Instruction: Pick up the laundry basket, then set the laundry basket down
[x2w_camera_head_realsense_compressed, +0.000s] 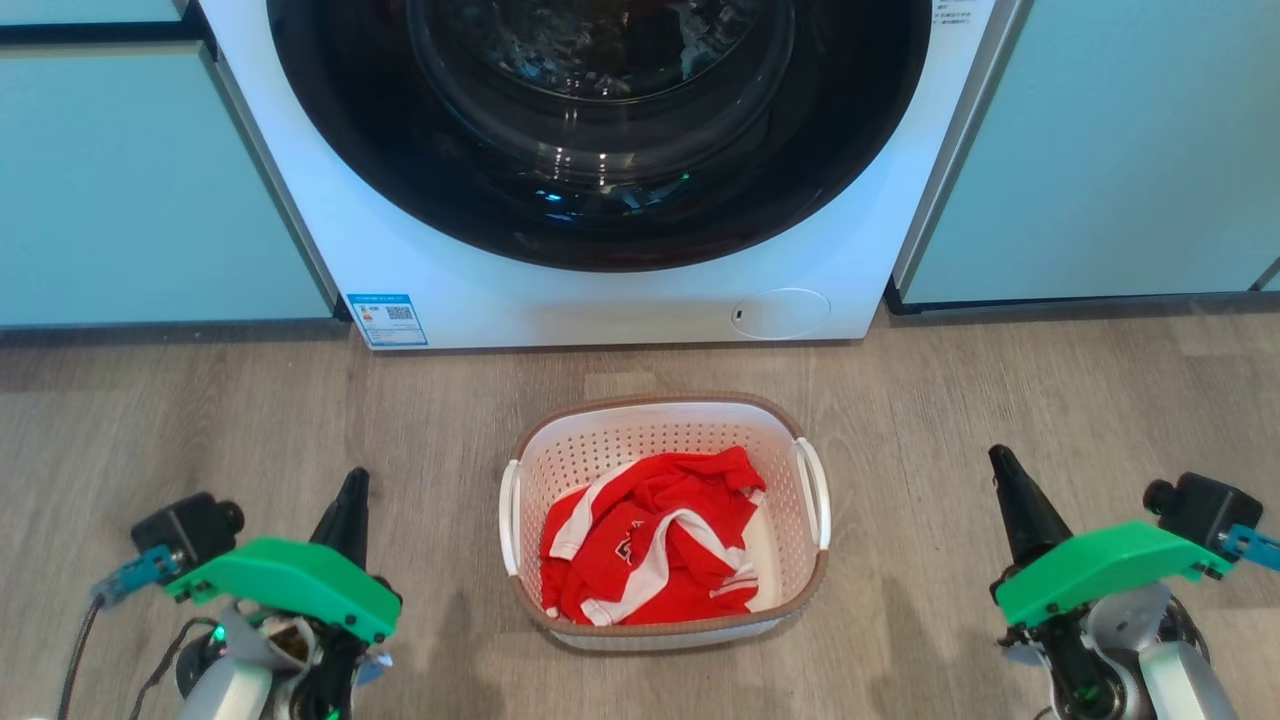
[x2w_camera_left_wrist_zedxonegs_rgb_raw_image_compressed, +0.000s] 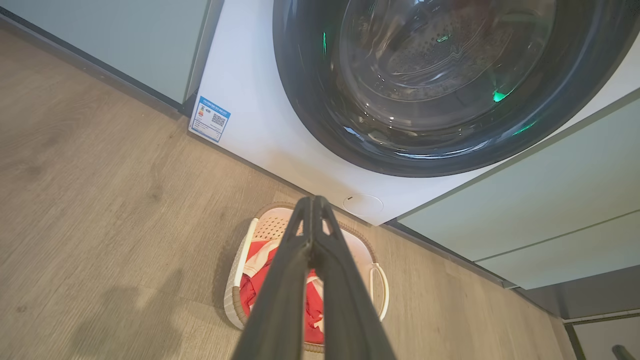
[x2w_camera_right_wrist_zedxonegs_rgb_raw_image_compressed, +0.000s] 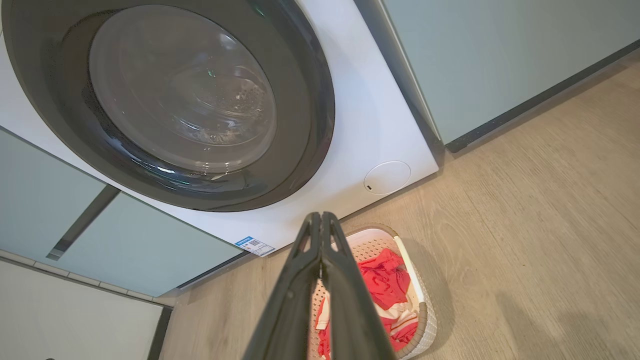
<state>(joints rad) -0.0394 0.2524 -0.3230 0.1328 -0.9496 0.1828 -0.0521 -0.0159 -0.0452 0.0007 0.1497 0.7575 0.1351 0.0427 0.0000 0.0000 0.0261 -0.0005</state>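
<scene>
The laundry basket (x2w_camera_head_realsense_compressed: 664, 425) is white, perforated, with a brown rim band and two white side handles. It stands on the wooden floor just in front of the washing machine, holding a crumpled red and white garment (x2w_camera_head_realsense_compressed: 655, 540). My left gripper (x2w_camera_head_realsense_compressed: 352, 490) hangs shut to the basket's left, clear of it. To the basket's right my right gripper (x2w_camera_head_realsense_compressed: 1002, 465) is shut too, also apart from it. From above, the left wrist view shows the basket (x2w_camera_left_wrist_zedxonegs_rgb_raw_image_compressed: 232, 290) behind the closed fingers (x2w_camera_left_wrist_zedxonegs_rgb_raw_image_compressed: 280, 290). In the right wrist view the basket (x2w_camera_right_wrist_zedxonegs_rgb_raw_image_compressed: 425, 310) sits partly behind that gripper's fingers (x2w_camera_right_wrist_zedxonegs_rgb_raw_image_compressed: 345, 300).
A white front-loading washing machine (x2w_camera_head_realsense_compressed: 600, 290) with a dark round door stands directly behind the basket. Pale green cabinet fronts (x2w_camera_head_realsense_compressed: 150, 190) flank it on both sides. Bare wooden floor (x2w_camera_head_realsense_compressed: 900, 400) lies around the basket.
</scene>
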